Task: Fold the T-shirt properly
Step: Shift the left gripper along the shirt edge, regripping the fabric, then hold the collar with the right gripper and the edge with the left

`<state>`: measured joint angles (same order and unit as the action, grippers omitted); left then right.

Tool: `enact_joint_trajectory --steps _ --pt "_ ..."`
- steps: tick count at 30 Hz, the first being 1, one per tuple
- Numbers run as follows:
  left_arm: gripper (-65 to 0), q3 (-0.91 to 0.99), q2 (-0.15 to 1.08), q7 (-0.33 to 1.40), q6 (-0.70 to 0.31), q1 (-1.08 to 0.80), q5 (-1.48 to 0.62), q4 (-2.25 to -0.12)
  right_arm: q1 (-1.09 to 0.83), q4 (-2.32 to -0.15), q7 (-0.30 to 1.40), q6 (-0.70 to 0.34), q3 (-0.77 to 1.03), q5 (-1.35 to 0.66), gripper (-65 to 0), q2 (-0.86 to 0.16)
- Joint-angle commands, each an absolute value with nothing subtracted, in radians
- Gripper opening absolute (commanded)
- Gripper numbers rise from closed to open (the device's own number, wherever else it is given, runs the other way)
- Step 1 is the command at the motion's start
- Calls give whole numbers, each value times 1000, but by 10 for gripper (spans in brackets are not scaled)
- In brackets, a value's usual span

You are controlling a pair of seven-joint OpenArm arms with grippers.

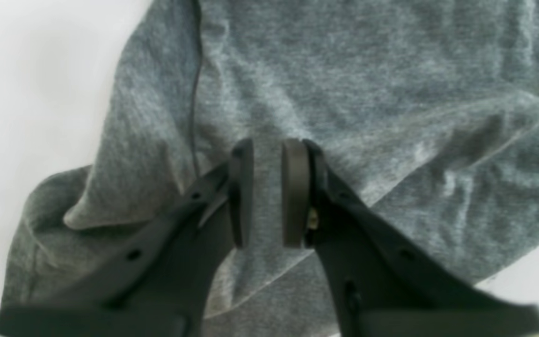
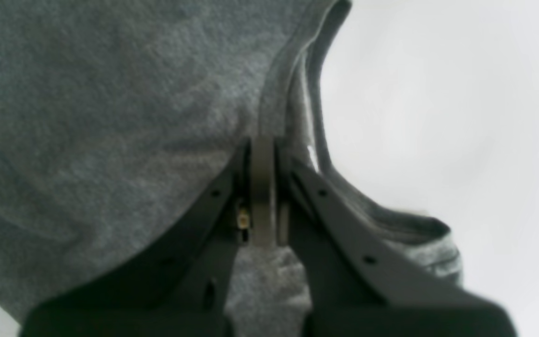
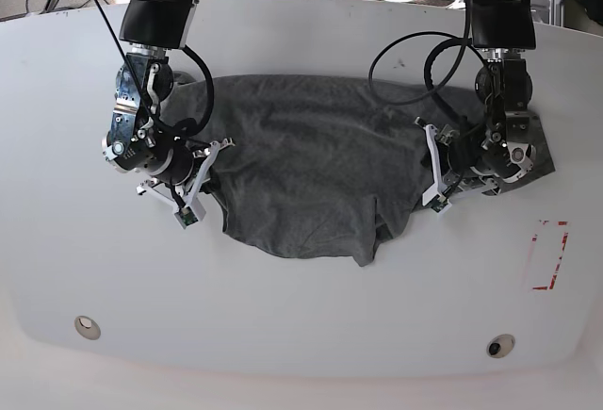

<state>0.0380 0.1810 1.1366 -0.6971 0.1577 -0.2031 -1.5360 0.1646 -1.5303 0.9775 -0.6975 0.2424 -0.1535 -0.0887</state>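
The dark grey T-shirt (image 3: 311, 165) lies spread and rumpled on the white table (image 3: 301, 316), its lower edge bunched towards the front. In the base view my left gripper (image 3: 433, 167) hovers above the shirt's right side. Up close, the left gripper (image 1: 269, 142) hovers over the T-shirt (image 1: 367, 70) with a narrow gap between its pads (image 1: 295, 187); cloth shows in that gap and creases run below the tips. My right gripper (image 3: 203, 184) is at the shirt's left edge. Seen from its wrist, the right gripper (image 2: 262, 140) is shut above a raised ridge of the T-shirt (image 2: 110, 93) beside the hem.
A red rectangle outline (image 3: 548, 254) is marked on the table at the right. Black cables (image 3: 415, 61) loop over the shirt's far right corner. Two round fittings (image 3: 87, 326) (image 3: 500, 345) sit near the table's front edge.
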Motion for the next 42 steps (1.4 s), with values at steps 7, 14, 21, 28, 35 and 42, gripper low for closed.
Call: enact_joint_trajectory --steps 7,14,21,28,35,42 --pt "-404 41 195 1105 -698 160 -212 -1622 188 -1546 964 -698 245 -164 -637 -94" --pt "-385 74 162 1089 -698 161 -208 -1622 188 -1546 972 -698 245 -162 -639 -95" --pt "-367 105 126 1082 -698 165 -189 -1612 189 -1545 972 -698 246 -161 -638 -95" --pt "-362 129 111 1073 -698 186 -146 -1621 187 -1552 968 -698 240 -164 -637 -96" --pt "-306 204 107 1079 -698 189 -132 -1615 184 -1549 969 -698 242 -166 -642 -97" --pt "-275 250 114 1087 -698 187 -139 -1604 188 -1547 966 -698 240 -166 -642 -97"
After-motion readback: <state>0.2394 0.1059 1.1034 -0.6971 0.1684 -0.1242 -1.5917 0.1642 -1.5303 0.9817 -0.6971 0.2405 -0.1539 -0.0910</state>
